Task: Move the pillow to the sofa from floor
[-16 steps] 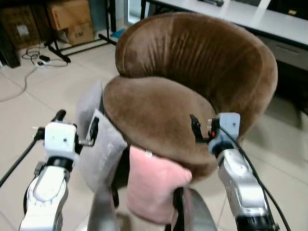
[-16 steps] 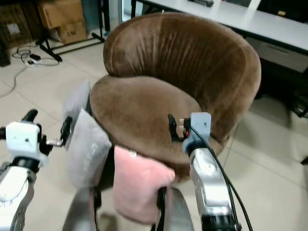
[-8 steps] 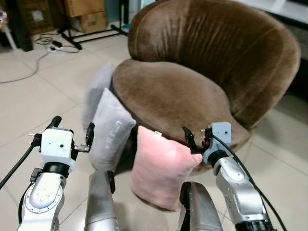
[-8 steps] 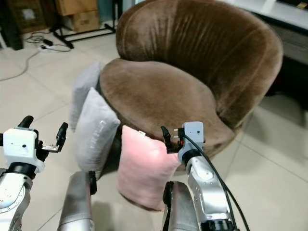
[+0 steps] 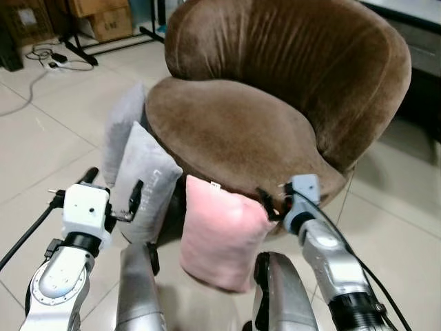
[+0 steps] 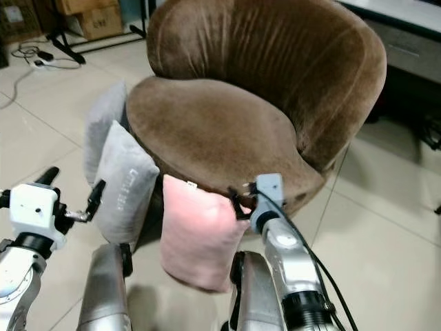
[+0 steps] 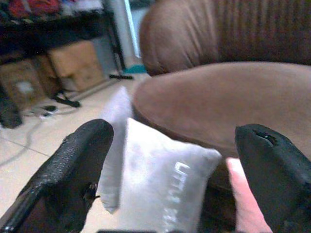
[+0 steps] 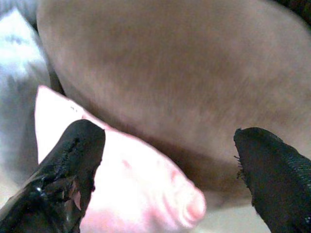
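Pink pillow [image 5: 222, 234] leans on brown sofa [image 5: 234, 134] | right gripper [image 5: 270, 205] spread wide, empty, at its top corner | left gripper [image 5: 114, 196] spread, empty | risk: shallow corner pinch slips.

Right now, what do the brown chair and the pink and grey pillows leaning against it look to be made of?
Brown chair: seemingly velvet or plush upholstery; short nap with soft sheen and faint ribbing on the backrest.
Pink pillow: soft, matte fabric, apparently stuffed; rounded, puffy corners.
Grey pillow: smooth woven or suede-like cloth, with pale lettering on its face. Exact fibres cannot be told.

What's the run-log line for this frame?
left gripper: open, near grey pillow | right gripper: open, at pink pillow | both pillows lean on sofa
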Robot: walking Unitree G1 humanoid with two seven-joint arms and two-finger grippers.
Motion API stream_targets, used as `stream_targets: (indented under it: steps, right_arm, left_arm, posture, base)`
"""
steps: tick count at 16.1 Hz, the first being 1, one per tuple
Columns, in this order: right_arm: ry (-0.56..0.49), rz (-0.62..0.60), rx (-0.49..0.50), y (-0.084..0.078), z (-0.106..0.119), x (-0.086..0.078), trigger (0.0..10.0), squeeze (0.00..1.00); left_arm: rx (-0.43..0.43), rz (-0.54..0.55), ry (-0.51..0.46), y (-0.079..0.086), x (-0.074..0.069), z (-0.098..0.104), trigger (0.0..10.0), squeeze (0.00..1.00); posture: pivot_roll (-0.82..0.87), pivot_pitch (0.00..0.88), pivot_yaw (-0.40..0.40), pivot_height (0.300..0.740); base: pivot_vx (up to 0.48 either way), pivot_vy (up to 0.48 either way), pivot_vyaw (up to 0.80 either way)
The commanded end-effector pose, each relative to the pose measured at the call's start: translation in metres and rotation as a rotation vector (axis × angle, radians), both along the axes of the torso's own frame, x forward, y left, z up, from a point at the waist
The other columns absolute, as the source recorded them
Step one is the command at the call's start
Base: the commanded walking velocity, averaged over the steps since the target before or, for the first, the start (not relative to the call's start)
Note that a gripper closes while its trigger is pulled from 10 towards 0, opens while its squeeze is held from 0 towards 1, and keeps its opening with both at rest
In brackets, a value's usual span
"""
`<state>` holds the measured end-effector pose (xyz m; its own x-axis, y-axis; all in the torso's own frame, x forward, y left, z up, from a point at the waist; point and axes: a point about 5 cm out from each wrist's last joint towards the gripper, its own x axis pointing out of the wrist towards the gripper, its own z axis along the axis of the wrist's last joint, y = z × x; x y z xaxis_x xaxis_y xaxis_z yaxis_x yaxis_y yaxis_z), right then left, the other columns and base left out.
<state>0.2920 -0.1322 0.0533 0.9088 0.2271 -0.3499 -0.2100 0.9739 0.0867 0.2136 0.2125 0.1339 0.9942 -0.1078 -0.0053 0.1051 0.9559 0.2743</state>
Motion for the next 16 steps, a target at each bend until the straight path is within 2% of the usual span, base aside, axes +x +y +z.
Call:
stream_targets:
  steps: [1,4,7,8,10,12,15,16]
  right_arm:
    - [-0.002,0.025,0.0,0.0,-0.001,0.006,10.0,1.0]
    - [0.054,0.103,-0.04,0.006,-0.012,0.022,10.0,1.0]
    - [0.079,0.156,-0.056,0.014,-0.018,0.027,10.0,1.0]
    - [0.08,0.174,-0.057,0.017,-0.019,0.027,10.0,1.0]
    - [0.08,0.219,-0.126,0.025,-0.022,0.03,10.0,1.0]
    - [0.049,0.145,-0.132,0.023,-0.014,0.04,10.0,1.0]
    - [0.03,0.055,-0.125,0.015,-0.011,0.045,10.0,1.0]
    - [0.03,0.04,-0.128,0.013,-0.011,0.045,10.0,0.0]
  left_arm:
    - [-0.002,-0.073,0.019,-0.007,-0.004,0.002,10.0,0.0]
    - [0.015,-0.213,0.089,-0.016,-0.013,-0.001,10.0,0.0]
    - [-0.037,-0.378,0.178,-0.023,-0.032,0.002,10.0,0.0]
    - [-0.027,-0.404,0.197,-0.023,-0.035,0.002,10.0,0.0]
    - [-0.015,-0.432,0.222,-0.019,-0.043,0.008,10.0,0.0]
    - [-0.016,-0.434,0.231,-0.018,-0.049,0.014,10.0,0.0]
    - [-0.013,-0.441,0.241,-0.021,-0.057,0.018,10.0,0.0]
    - [-0.015,-0.436,0.243,-0.02,-0.06,0.02,10.0,0.0]
  posture:
    - [0.1,0.104,-0.142,0.486]
    - [0.1,0.193,-0.167,0.486]
    - [0.1,0.252,-0.17,0.486]
    - [0.1,0.261,-0.159,0.486]
    - [0.09,0.292,-0.136,0.486]
    - [0.11,0.335,-0.133,0.486]
    - [0.13,0.326,-0.14,0.486]
    - [0.14,0.328,-0.146,0.486]
  base:
    - [0.0,0.0,0.0]
    - [0.0,0.0,0.0]
    - [0.0,0.0,0.0]
    - [0.0,0.0,0.0]
    - [0.0,0.0,0.0]
    - [0.0,0.0,0.0]
    - [0.0,0.0,0.0]
    - [0.0,0.0,0.0]
